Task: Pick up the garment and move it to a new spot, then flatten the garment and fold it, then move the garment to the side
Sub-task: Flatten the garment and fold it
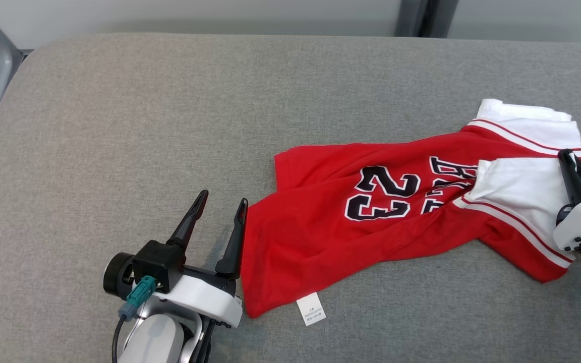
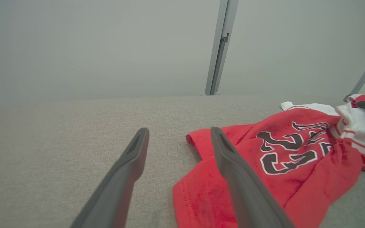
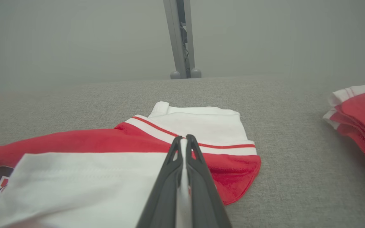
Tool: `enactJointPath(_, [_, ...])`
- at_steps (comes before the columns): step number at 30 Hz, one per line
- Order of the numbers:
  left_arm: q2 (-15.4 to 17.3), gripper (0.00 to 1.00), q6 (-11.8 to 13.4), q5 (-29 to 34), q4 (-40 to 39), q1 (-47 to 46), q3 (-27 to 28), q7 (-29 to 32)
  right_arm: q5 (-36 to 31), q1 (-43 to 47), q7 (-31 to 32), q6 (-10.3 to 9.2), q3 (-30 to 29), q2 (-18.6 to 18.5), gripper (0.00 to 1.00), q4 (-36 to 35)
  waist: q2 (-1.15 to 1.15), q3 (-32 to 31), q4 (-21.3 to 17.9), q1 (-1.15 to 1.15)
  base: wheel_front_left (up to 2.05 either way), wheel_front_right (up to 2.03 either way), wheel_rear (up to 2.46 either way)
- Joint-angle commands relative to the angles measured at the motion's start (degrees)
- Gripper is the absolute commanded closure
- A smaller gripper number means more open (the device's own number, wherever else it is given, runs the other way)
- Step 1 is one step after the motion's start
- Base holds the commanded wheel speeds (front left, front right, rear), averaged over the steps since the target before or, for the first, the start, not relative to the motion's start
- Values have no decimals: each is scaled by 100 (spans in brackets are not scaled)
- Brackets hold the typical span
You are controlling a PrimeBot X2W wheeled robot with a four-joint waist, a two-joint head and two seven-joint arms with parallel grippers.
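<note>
Two grippers are ours to tell. The right gripper [image 1: 569, 155] has its jaws clenched on a white fold of the garment [image 1: 321, 242], with a thin strip of white cloth pinched between them. The left gripper [image 1: 223, 197] has its jaws released and holding nothing, one finger just beside the red hem; we cannot tell whether it touches. The garment is a red jersey with white striped trim, lying rumpled across the right half of the tabletop [image 1: 119, 101]. It bears a black 23 outlined in white, sideways to our head camera, and black letters beside it are lost in a fold. A white tag [image 1: 311, 308] juts from the near hem, its print too small to read. The tabletop is grey woven cloth. A pile of red and white cloth [image 3: 360, 117] lies further right. Behind stand a grey metal post [image 3: 181, 38] and a pale wall [image 3: 59, 38].
</note>
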Motion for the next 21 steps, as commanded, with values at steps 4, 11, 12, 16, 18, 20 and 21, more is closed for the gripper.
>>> enactJointPath(4, [22, 0, 21, -41, -8, 30, 34, -15, 202, 164, -135, -2, 19, -97, 100, -238, 0, -146, -147, 0, 0, 0, 0])
enactJointPath(11, [21, 0, 50, -66, -50, 127, 72, -15, 253, 424, -214, -2, -96, -184, 100, -813, 0, -369, -317, 0, 0, 0, 0])
enactJointPath(12, [22, 0, 52, -71, -55, 154, 84, -15, 280, 470, -217, -2, -113, -198, 100, -930, 0, -405, -341, 0, 0, 0, 0])
enactJointPath(16, [21, 0, 45, -101, -80, 209, 130, -15, 368, 681, -212, -2, -196, -263, 100, -1379, 0, -517, -414, 0, 0, 0, 0])
enactJointPath(18, [23, 0, 41, -105, -92, 259, 135, -15, 454, 827, -208, -1, -221, -278, 100, -1633, 0, -568, -429, 0, 0, 0, 0])
enactJointPath(20, [23, 0, 35, -121, -95, 321, 135, -15, 557, 1006, -156, -2, -251, -321, 100, -1869, 0, -622, -439, 0, 0, 0, 0])
enactJointPath(21, [22, 0, 30, -125, -100, 340, 137, -15, 595, 1101, -125, -2, -272, -356, 100, -1974, 0, -643, -441, 0, 0, 0, 0])
